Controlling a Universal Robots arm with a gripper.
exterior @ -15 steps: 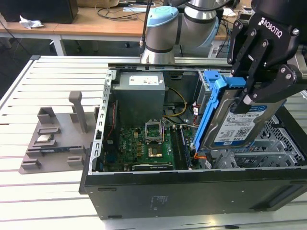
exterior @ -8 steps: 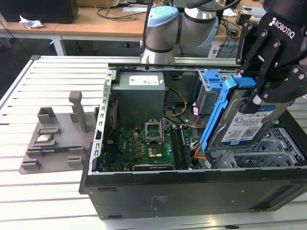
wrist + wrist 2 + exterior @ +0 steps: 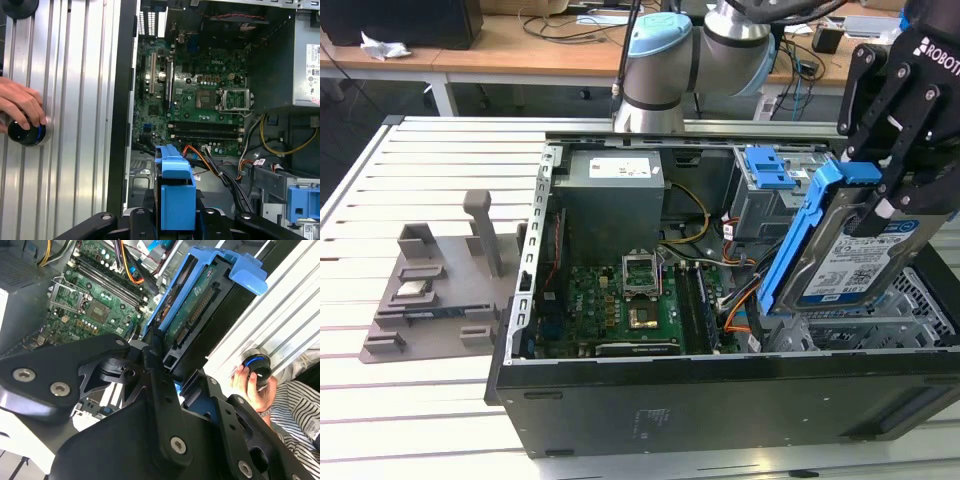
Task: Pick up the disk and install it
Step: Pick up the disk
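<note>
The disk (image 3: 855,255), silver with a white-and-blue label and a blue side bracket, hangs tilted on edge above the open computer case (image 3: 720,405) at the exterior view's right. My gripper (image 3: 892,195) is shut on its upper end. The second wrist view gives the disk (image 3: 197,305) from its green circuit side, held between the black fingers (image 3: 156,347). In the first wrist view the disk's blue bracket (image 3: 175,192) stands over the case's cables. The grey drive cage with a blue latch (image 3: 770,175) sits just behind the disk, inside the case.
The motherboard (image 3: 620,300) and power supply (image 3: 610,190) lie inside the case. A grey fixture (image 3: 430,300) bearing a small silver chip (image 3: 413,292) stands on the slatted table at the exterior view's left. A person's hand (image 3: 20,107) rests on a black knob (image 3: 25,134).
</note>
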